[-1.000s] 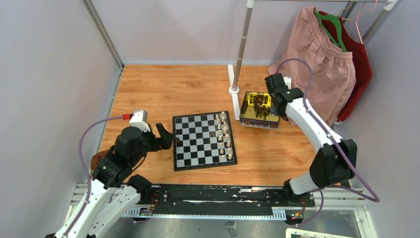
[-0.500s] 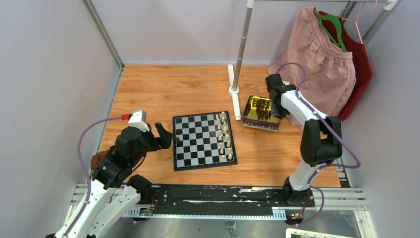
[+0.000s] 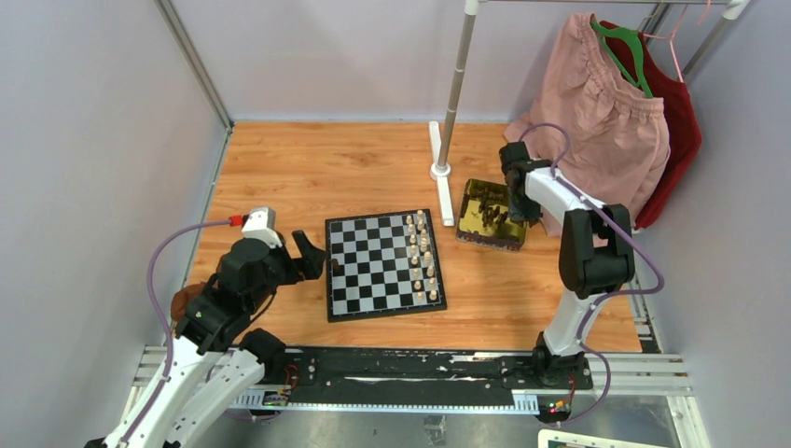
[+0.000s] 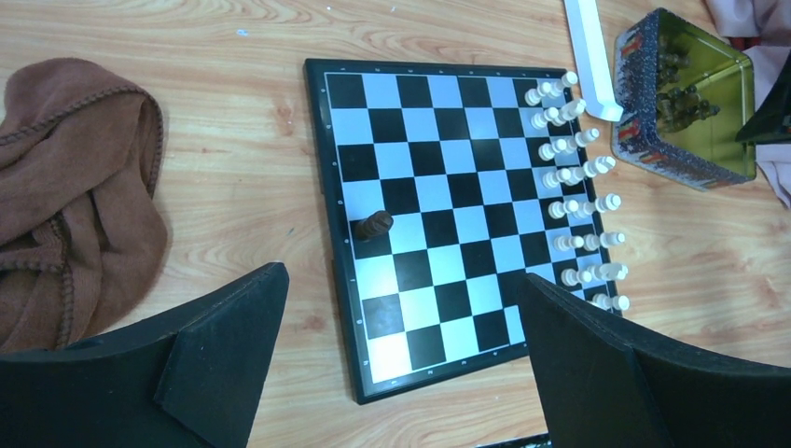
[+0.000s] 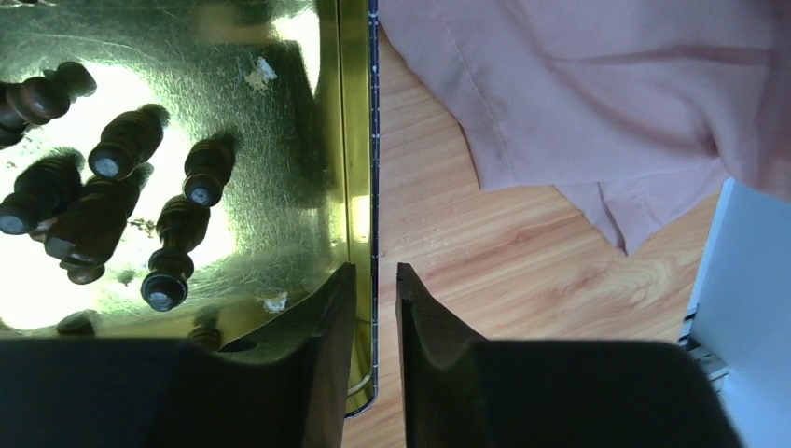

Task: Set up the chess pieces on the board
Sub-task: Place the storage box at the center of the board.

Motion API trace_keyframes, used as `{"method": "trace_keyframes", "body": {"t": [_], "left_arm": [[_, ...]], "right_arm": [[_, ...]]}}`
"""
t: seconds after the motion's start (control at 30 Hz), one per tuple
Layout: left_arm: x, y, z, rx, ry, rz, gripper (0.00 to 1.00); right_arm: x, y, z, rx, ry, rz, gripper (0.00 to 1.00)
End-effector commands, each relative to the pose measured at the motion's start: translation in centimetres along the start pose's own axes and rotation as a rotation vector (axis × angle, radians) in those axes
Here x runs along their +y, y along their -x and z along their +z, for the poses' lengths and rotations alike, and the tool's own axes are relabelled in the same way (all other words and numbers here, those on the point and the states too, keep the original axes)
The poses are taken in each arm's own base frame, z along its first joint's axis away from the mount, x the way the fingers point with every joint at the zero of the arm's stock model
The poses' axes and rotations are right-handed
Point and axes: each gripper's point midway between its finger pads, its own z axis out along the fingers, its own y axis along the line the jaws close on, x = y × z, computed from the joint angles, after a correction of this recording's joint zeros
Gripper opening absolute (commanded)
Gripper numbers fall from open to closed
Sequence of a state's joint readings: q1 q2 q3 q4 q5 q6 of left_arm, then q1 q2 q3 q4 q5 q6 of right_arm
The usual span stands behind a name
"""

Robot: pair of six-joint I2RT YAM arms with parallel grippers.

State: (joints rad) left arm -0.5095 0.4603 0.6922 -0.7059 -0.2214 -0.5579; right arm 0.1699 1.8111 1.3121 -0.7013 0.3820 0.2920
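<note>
The board [image 3: 359, 271] lies flat in mid-table, also seen in the left wrist view [image 4: 438, 187]. Cream-white chess pieces [image 3: 422, 257] stand in two columns along its right side [image 4: 578, 187]. One dark piece [image 4: 374, 224] stands near the board's left edge. Several more dark pieces [image 5: 121, 140] lie in the gold tray [image 3: 490, 213]. My left gripper [image 4: 401, 280] hovers wide open and empty by the board's left side [image 3: 312, 257]. My right gripper [image 5: 376, 271] straddles the tray's right wall [image 5: 357, 140], jaws slightly apart with a gap beside the wall.
A brown cloth [image 4: 75, 187] lies left of the board. A clothes rack pole [image 3: 454, 89] stands behind the board, its white base [image 3: 438, 173] beside the tray. A pink garment [image 3: 606, 112] and a red one [image 3: 676, 121] hang at the back right.
The right arm folded up and shifted the tray slightly while holding its wall. The right jaws have now parted from that wall. The left arm stayed put.
</note>
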Motion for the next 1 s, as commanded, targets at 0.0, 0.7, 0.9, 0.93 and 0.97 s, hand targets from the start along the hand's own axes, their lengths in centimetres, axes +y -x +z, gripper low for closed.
{"method": "trace_keyframes", "body": {"t": [0.0, 0.7, 0.9, 0.93, 0.97], "left_arm": [[-0.1, 0.1, 0.1, -0.008, -0.001, -0.006, 1.00], [2.0, -1.1, 2.1, -0.028, 0.161, -0.259, 0.92], [3.0, -1.7, 4.4, -0.001, 0.304, -0.333, 0.68], [3.2, -1.9, 4.8, 0.002, 0.324, -0.344, 0.63], [3.5, -2.2, 5.1, 0.007, 0.344, -0.353, 0.60]], "right_arm": [[-0.7, 0.6, -0.6, -0.006, 0.003, 0.013, 0.33], [8.0, -1.5, -11.5, -0.243, 0.166, -0.258, 0.25], [10.6, -4.2, -11.3, -0.210, 0.225, -0.333, 0.09], [11.0, -4.5, -11.2, -0.207, 0.234, -0.341, 0.07], [11.3, -4.8, -11.1, -0.200, 0.242, -0.350, 0.05]]}}
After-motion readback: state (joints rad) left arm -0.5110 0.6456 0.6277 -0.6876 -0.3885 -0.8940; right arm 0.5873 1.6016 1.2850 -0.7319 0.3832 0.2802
